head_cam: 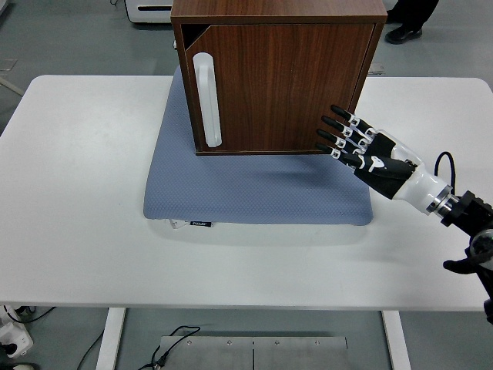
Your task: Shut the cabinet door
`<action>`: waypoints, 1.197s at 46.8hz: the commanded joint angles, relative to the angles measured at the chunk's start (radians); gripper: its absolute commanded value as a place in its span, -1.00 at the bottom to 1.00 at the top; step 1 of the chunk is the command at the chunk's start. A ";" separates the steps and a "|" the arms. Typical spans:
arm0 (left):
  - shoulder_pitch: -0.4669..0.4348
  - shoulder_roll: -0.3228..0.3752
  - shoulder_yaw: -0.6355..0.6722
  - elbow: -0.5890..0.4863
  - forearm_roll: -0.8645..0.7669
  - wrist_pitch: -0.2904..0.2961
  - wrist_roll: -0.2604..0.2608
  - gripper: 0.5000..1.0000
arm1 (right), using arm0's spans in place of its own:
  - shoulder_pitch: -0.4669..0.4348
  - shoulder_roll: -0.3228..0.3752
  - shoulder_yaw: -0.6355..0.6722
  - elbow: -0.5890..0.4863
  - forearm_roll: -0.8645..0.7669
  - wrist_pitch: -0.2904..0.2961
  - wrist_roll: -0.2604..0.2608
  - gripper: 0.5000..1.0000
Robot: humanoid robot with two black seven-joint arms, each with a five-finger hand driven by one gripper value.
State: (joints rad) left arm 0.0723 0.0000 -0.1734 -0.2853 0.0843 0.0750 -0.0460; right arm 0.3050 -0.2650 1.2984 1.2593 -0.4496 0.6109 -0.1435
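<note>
Cabinet door [281, 85] flush with the wooden cabinet [279, 9], padded on grey mat [254, 189] mid-table. Right hand [368, 153] empty, fingers spread, near door's lower right corner.

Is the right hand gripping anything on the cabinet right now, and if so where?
Nothing is held. The right hand has its fingers spread and empty near the lower right corner of the dark wooden cabinet door, away from the white handle.

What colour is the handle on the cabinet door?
White; the handle shows clearly in the head view.
</note>
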 commanded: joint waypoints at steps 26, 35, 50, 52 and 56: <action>-0.003 0.000 0.000 0.000 0.002 0.000 0.000 1.00 | -0.092 0.079 0.374 -0.127 0.008 0.000 0.007 1.00; -0.003 0.000 0.000 0.000 0.002 0.000 0.000 1.00 | -0.073 0.151 0.436 -0.196 0.008 0.000 0.071 1.00; -0.003 0.000 0.000 0.000 0.002 0.000 0.000 1.00 | -0.034 0.233 0.478 -0.261 0.008 0.000 0.125 1.00; -0.003 0.000 0.000 0.000 0.002 0.000 0.000 1.00 | -0.029 0.236 0.486 -0.270 0.009 0.000 0.127 1.00; -0.003 0.000 0.000 0.000 0.002 0.000 0.000 1.00 | -0.018 0.245 0.493 -0.290 0.008 0.000 0.127 1.00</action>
State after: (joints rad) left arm 0.0690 0.0000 -0.1734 -0.2853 0.0860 0.0751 -0.0461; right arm 0.2782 -0.0271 1.7893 0.9828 -0.4411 0.6109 -0.0159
